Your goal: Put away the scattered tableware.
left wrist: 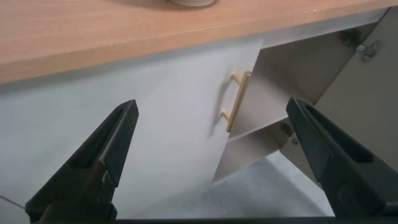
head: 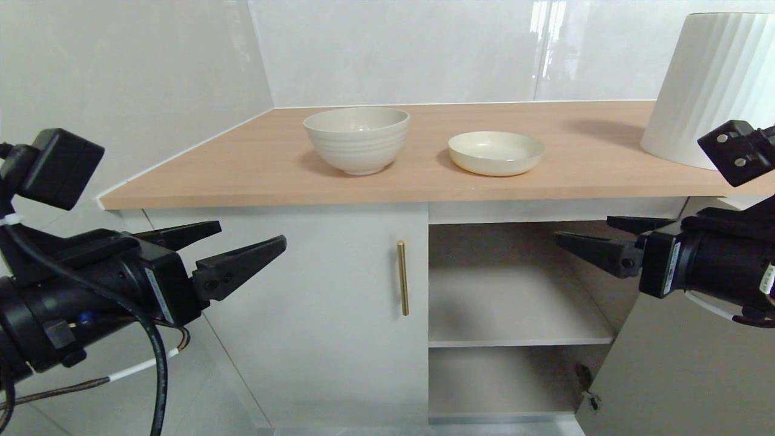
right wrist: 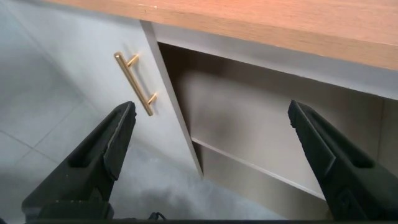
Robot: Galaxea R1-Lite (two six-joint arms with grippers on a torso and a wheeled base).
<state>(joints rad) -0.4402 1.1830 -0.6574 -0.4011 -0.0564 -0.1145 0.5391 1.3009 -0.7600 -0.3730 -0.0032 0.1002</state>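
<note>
The left claw sits at the lower left of the head frame with its jaws spread wide and nothing between them. It points toward the closed cupboard door and its brass handle. The right claw, at the right edge of the frame, is likewise released and empty, and it faces the open compartment, level with the space above the shelf.

Both hang below the wooden countertop, well apart from the tableware. My guess is that the spread jaws are ready for a first grasp.

In the upper middle of the frame, the deep bowl stands upright on the counter. The shallow plate lies just to its right, near it but not touching. The right-hand door is swung open, probably so the bare shelves can take both dishes. A white ribbed vessel stands at the upper right.
</note>
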